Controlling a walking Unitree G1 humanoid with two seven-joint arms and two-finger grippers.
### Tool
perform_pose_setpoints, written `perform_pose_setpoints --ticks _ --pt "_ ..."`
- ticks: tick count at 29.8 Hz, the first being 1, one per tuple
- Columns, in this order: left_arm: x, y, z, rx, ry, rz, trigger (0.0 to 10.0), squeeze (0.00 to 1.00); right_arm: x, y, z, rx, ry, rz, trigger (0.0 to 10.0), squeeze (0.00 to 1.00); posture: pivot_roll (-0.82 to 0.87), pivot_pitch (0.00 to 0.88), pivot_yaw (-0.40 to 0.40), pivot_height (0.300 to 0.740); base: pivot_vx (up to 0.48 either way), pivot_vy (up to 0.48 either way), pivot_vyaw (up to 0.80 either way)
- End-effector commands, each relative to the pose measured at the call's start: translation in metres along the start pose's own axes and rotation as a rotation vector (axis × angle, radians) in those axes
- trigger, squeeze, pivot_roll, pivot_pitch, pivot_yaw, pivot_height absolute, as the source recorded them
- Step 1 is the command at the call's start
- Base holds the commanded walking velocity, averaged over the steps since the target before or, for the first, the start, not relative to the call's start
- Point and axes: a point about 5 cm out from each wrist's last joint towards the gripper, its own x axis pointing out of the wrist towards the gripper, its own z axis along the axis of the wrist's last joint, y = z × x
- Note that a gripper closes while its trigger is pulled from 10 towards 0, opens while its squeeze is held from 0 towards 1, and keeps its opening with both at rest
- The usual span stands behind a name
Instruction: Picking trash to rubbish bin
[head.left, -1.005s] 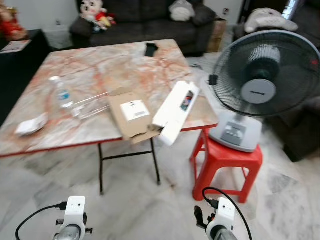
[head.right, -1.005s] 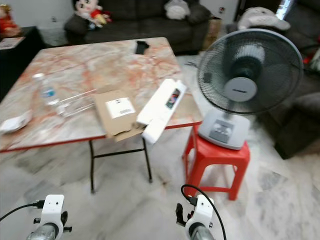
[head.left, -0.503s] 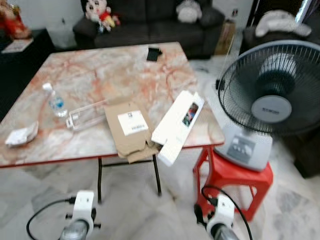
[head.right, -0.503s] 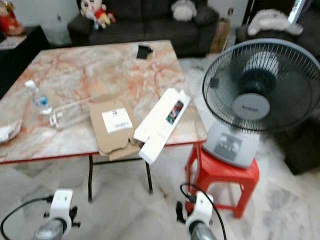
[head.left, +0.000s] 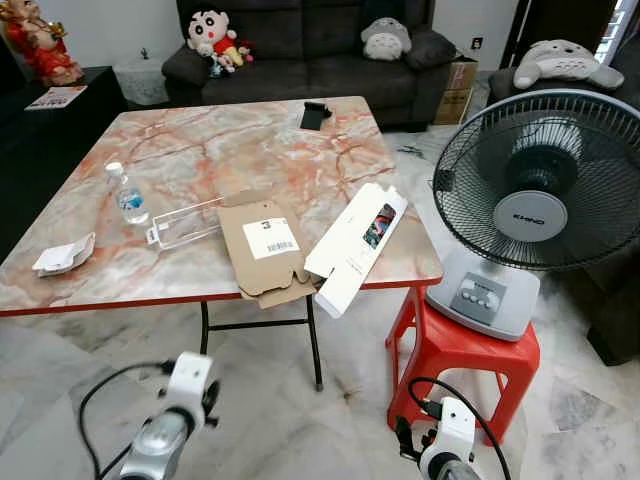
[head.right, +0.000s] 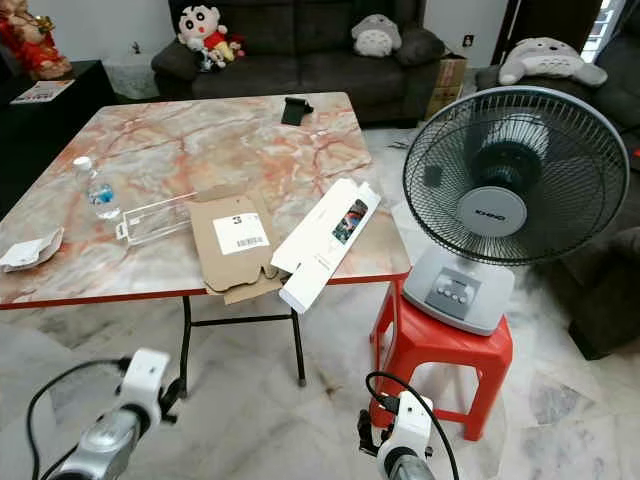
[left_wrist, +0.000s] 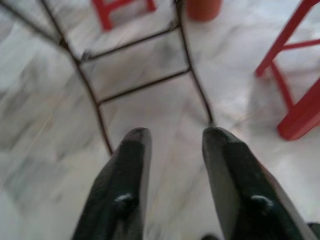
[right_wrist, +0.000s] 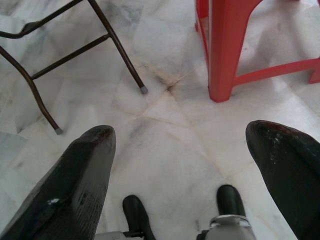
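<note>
We stand before the marble table with both arms low. The white carton overhangs its near edge, long axis running away from us, closer to our right gripper, spread wide; the left gripper is parted, empty.

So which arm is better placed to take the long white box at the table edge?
Probably the right: the white box overhangs the table's near right edge, closer to the right gripper, which is open and empty.
</note>
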Motion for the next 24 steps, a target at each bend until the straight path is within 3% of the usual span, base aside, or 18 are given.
perform_pose_setpoints --ticks 1,5,11,12,13,14,17,24 --pt "0.007 -0.014 0.020 0.135 -0.081 -0.109 10.0 1.00 0.001 0.003 -0.001 -0.013 0.011 0.010 10.0 0.00 -0.09 0.000 0.041 0.740 0.000 0.000 0.00" --pt "0.011 -0.048 0.052 0.241 -0.240 -0.282 10.0 1.00 0.000 0.006 -0.003 -0.019 0.016 0.019 10.0 0.00 -0.10 0.000 0.047 0.740 0.000 0.000 0.00" --pt "0.008 -0.072 0.066 0.189 -0.296 -0.452 10.0 1.00 0.000 0.007 -0.007 -0.028 0.028 0.026 10.0 0.00 -0.09 0.000 0.043 0.740 0.000 0.000 0.00" --pt "0.007 -0.076 0.071 0.177 -0.314 -0.477 10.0 0.89 -0.001 0.007 -0.008 -0.033 0.032 0.028 10.0 0.00 -0.09 0.000 0.043 0.740 0.000 0.000 0.00" --pt "0.007 -0.076 0.071 0.177 -0.314 -0.477 10.0 0.89 -0.001 0.007 -0.008 -0.033 0.032 0.028 10.0 0.00 -0.09 0.000 0.043 0.740 0.000 0.000 0.00" --pt "0.007 -0.077 0.077 0.156 -0.343 -0.487 10.0 0.00 -0.001 0.007 -0.008 -0.037 0.034 0.029 10.0 0.00 -0.09 0.000 0.044 0.740 0.000 0.000 0.00" --pt "0.005 -0.075 0.093 0.082 -0.387 -0.502 10.0 0.00 -0.001 0.005 -0.007 -0.038 0.032 0.025 10.0 0.00 -0.10 0.000 0.047 0.740 0.000 0.000 0.00" --pt "-0.001 -0.071 0.107 0.071 -0.423 -0.516 10.0 0.00 -0.001 0.005 -0.006 -0.038 0.029 0.023 10.0 0.00 -0.09 0.000 0.039 0.740 0.000 0.000 0.00"
